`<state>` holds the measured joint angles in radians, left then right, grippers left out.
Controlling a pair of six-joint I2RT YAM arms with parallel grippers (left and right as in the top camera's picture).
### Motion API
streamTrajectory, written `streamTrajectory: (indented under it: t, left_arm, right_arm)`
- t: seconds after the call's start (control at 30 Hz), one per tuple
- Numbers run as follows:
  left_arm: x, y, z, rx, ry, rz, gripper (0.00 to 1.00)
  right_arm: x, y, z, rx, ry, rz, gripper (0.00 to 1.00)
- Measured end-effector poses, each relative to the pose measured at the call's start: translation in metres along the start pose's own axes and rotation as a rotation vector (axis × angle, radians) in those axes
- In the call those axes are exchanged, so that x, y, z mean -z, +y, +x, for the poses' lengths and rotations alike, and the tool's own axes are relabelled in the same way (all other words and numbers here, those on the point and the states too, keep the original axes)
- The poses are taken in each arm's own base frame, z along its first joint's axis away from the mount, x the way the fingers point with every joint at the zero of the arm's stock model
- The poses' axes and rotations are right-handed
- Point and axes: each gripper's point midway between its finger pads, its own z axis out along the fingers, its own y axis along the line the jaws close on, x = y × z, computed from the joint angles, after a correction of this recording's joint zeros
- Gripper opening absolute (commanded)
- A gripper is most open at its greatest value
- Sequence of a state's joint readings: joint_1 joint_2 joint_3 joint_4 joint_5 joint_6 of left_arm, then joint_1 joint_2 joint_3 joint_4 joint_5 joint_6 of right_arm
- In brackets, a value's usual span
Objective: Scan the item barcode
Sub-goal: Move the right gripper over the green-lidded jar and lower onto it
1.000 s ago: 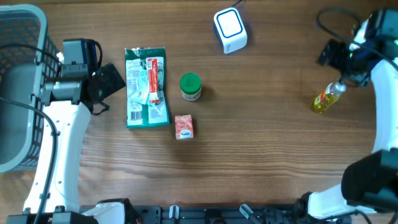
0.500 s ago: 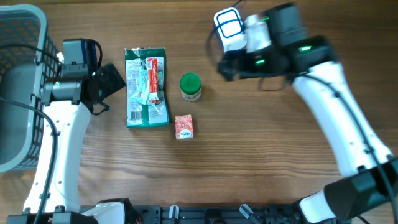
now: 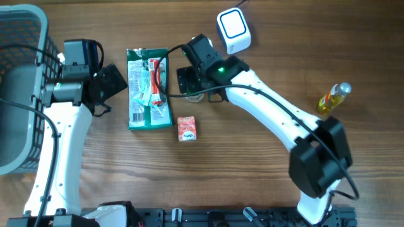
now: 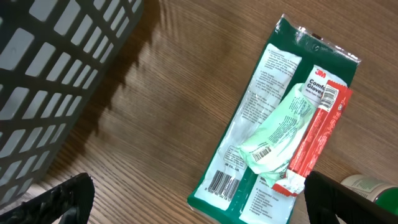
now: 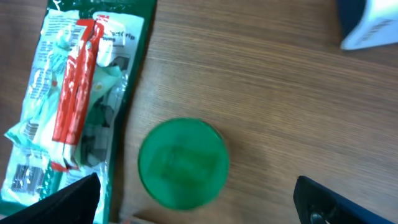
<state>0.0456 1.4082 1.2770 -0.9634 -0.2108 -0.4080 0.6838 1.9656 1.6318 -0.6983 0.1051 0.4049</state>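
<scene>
Green-lidded jar (image 5: pixel 183 163) stands on the wooden bench (image 3: pixel 265 176) beside the glove packet (image 3: pixel 149 88), directly under the right claw (image 3: pixel 191 83), whose jaws are spread wide. Left claw (image 3: pixel 112 81) is likewise released, near the packet.

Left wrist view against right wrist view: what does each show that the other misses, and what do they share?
Only the left wrist view shows the grey basket, filling its upper left. Only the right wrist view shows a corner of the white scanner. Both show the green glove packet lying flat on the wooden table, and the green-lidded jar, which is whole in the right wrist view but only an edge in the left.
</scene>
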Motion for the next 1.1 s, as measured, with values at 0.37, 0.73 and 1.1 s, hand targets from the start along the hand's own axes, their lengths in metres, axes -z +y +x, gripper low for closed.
streamTrajectory:
  t: [0.37, 0.73, 1.1]
  left_arm:
    - [0.000, 0.000, 0.000, 0.000, -0.001, 0.000, 1.00]
    - [0.000, 0.000, 0.000, 0.000, 0.000, 0.000, 1.00]
    - [0.000, 0.000, 0.000, 0.000, 0.000, 0.000, 1.00]
  right_arm:
    - [-0.034, 0.007, 0.011, -0.033, 0.040, -0.025, 1.00]
    - [-0.048, -0.002, 0.030, -0.027, 0.110, 0.016, 1.00]
    - [-0.049, -0.011, 0.022, -0.068, 0.109, -0.022, 0.97]
